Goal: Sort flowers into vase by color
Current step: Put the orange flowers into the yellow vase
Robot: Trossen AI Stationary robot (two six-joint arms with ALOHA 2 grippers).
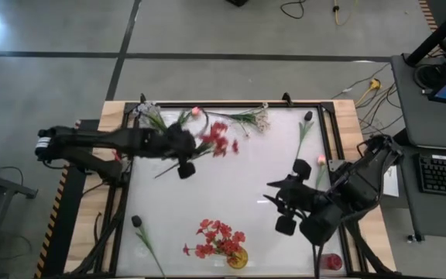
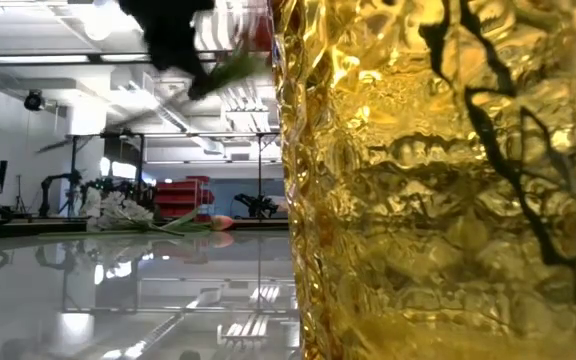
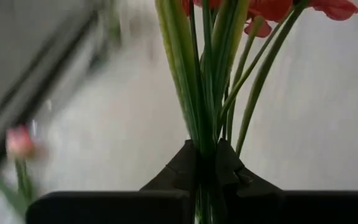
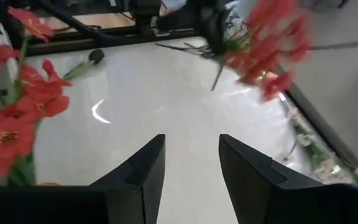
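My left gripper [image 1: 186, 159] is shut on a red flower cluster [image 1: 217, 141] with green stems, over the table's far middle. My right gripper [image 4: 191, 165] hovers open at the right, with nothing between its fingers. At the near edge stands a yellow glass vase [image 1: 237, 258] with red flowers [image 1: 215, 236] in it; the vase fills the right half of the low view [image 2: 438, 180]. Lying flat on the table are a pink bud [image 1: 196, 111], a white spray [image 1: 254, 118], a dark bud [image 1: 308, 116], another pink bud [image 1: 320, 161] and another dark bud [image 1: 137, 222]. My left gripper pinches the bundle of green stems [image 3: 207, 146] between its two fingers, below the blossoms [image 3: 272, 9], which stand out beyond the fingertips. The fingers come slanting down from the table's left. The stems' cut end [image 1: 159, 173] sticks out behind, and the flower is lifted clear of the table [image 2: 223, 75].
A small red container [image 1: 330, 262] stands at the near right corner. The black frame [image 1: 327, 136] rims the white table top. Bare white surface [image 1: 231, 186] lies between the two grippers.
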